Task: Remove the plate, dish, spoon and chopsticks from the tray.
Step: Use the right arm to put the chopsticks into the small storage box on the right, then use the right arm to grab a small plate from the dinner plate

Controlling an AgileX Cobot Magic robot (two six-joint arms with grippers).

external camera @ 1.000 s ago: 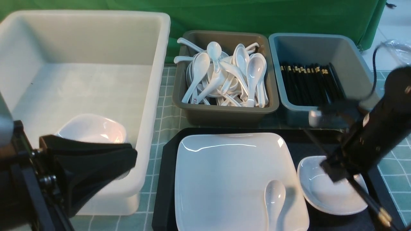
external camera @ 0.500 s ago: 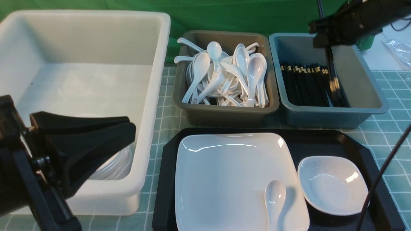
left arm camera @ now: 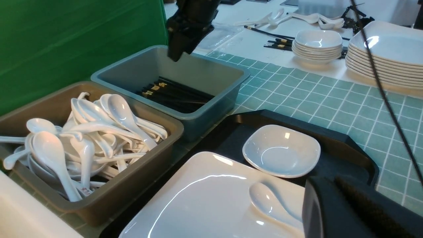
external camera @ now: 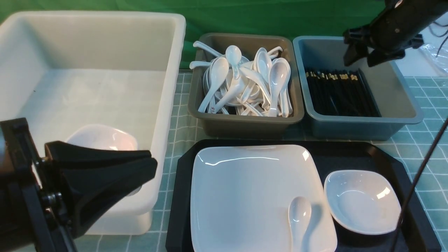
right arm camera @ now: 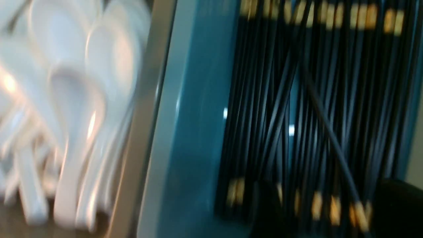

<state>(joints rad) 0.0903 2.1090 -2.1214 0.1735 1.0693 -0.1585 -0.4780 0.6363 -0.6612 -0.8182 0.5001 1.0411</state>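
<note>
Black, clenched, empty: the left pincer (external camera: 152,161) hangs beside the white tub (external camera: 168,87). On the tray (external camera: 178,196) sit the plate (external camera: 245,196), the spoon (external camera: 299,217) resting on it, and the dish (external camera: 362,201). The right pincer (external camera: 362,59) gapes empty over the blue-grey tub (external camera: 402,101) holding the chopsticks (external camera: 339,92). Next, probably, it must reach down for the spoon's handle.

There are three tubs: one white tub (external camera: 175,87) at 9 o'clock, one brown tub (external camera: 245,127) at 12 and one blue-grey tub (external camera: 350,129) at 2. The heaped spoons (external camera: 245,84) and black chopsticks (external camera: 337,94) in those last two are too many to count. One black tray (external camera: 336,157) at 6 o'clock holds one big plate (external camera: 245,196), one small dish (external camera: 362,203) and one spoon (external camera: 299,215).
</note>
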